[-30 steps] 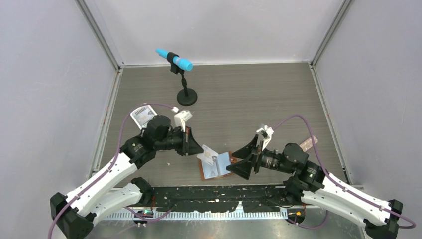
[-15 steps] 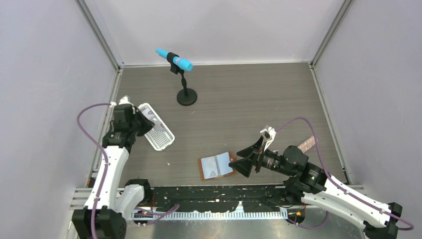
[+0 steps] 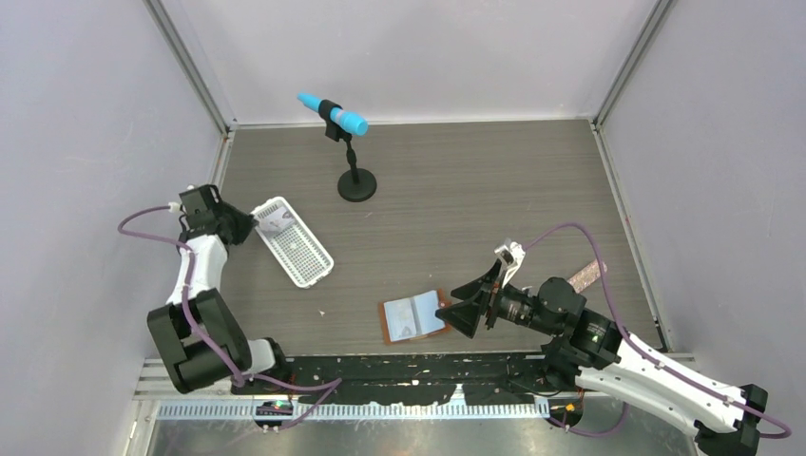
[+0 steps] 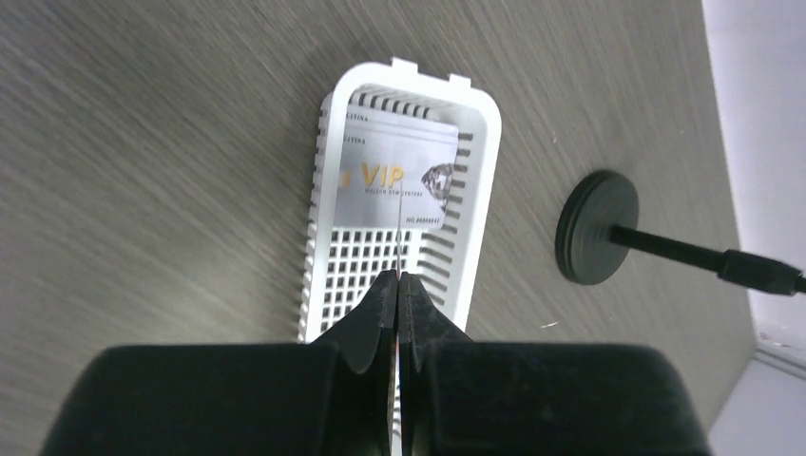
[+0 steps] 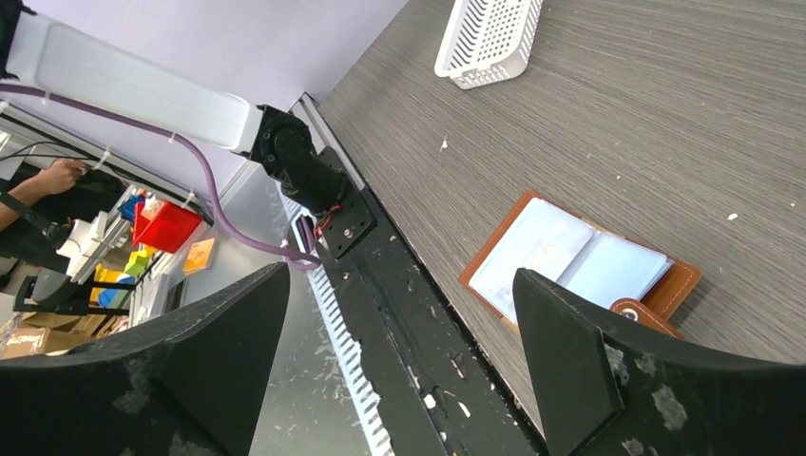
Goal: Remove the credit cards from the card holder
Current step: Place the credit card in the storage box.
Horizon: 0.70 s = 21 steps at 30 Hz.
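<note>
The card holder (image 3: 414, 317) lies open on the table near the front edge, tan leather with pale blue pockets; it also shows in the right wrist view (image 5: 570, 266). My right gripper (image 3: 466, 309) is open and empty just right of it, jaws wide apart (image 5: 401, 275). My left gripper (image 3: 249, 228) hovers at the far end of the white perforated tray (image 3: 302, 256). It is shut (image 4: 397, 275) on a credit card seen edge-on as a thin line (image 4: 399, 228). Another silver card with "VIP" print (image 4: 371, 176) lies flat in the tray (image 4: 323, 275).
A blue microphone on a black round-based stand (image 3: 356, 185) stands at the back centre, its base right of the tray (image 4: 597, 228). A pinkish strip (image 3: 589, 274) lies at the right edge. Grey walls enclose three sides. The tray also shows in the right wrist view (image 5: 489, 38).
My left arm has swung away from the card holder, left and back to the tray's far end, with a card in its jaws. The right gripper stays open beside the holder.
</note>
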Motion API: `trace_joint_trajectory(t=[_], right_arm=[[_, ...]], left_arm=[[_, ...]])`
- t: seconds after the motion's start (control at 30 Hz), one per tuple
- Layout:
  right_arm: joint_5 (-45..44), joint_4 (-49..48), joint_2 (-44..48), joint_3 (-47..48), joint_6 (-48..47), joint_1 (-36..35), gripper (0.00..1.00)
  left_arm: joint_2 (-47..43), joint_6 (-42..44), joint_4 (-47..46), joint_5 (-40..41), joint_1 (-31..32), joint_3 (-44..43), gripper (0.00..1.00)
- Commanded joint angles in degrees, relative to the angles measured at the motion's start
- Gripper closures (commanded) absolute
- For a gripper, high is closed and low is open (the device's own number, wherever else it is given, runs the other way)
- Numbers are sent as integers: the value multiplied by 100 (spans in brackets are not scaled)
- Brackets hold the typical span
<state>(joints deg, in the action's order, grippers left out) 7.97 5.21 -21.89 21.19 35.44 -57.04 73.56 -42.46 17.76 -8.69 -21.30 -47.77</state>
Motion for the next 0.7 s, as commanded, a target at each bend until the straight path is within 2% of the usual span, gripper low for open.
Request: trace_joint_trajectory(t=[0.0, 0.27, 0.67], right_arm=[[-119, -354, -191, 116, -107, -9, 5], [-106, -494, -582, 171, -222, -8, 5], [-162, -494, -531, 153, -292, -9, 5]], left_arm=[[303, -300, -1066, -745, -283, -174, 100], [822, -240, -1357, -1002, -343, -313, 100], [1320, 331, -912, -928, -368, -754, 92]])
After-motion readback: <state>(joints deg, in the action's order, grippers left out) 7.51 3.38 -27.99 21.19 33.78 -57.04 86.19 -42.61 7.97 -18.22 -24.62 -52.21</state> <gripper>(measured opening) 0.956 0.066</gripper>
